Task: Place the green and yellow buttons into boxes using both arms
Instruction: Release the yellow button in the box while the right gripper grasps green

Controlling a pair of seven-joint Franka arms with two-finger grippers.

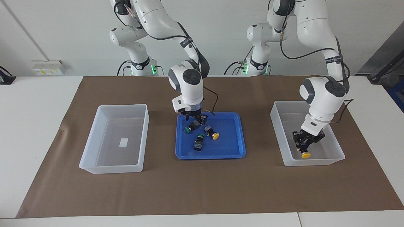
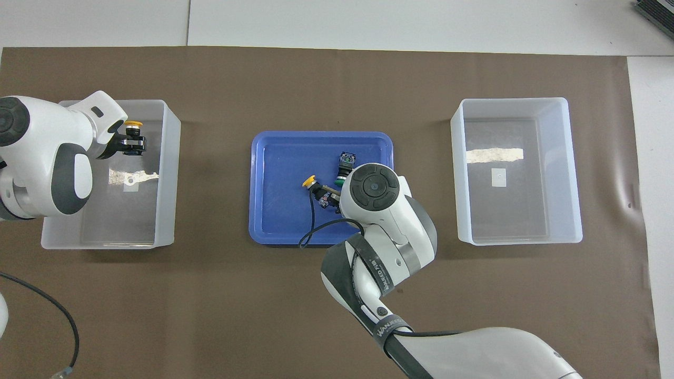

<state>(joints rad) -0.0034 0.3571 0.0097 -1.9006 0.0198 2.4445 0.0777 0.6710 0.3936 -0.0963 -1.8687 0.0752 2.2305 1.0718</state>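
My left gripper (image 1: 303,147) is shut on the black body of a yellow button (image 1: 305,155), cap pointing sideways, away from the robots, low inside the box (image 1: 277,135) at the left arm's end; from above the gripper (image 2: 135,144) and the cap (image 2: 133,125) show over that box (image 2: 168,173). My right gripper (image 1: 194,119) is down in the blue tray (image 1: 210,156), its fingers at the body of a green button (image 1: 188,128); its wrist hides them from above. A second green button (image 1: 198,142) (image 2: 345,167) and a yellow button (image 1: 213,134) (image 2: 314,187) lie in the tray (image 2: 263,210).
The other box (image 1: 143,138) (image 2: 456,168) stands at the right arm's end with only a small white label (image 1: 123,142) on its floor. Brown paper covers the table under tray and boxes. A black cable (image 2: 313,231) loops from the right wrist over the tray.
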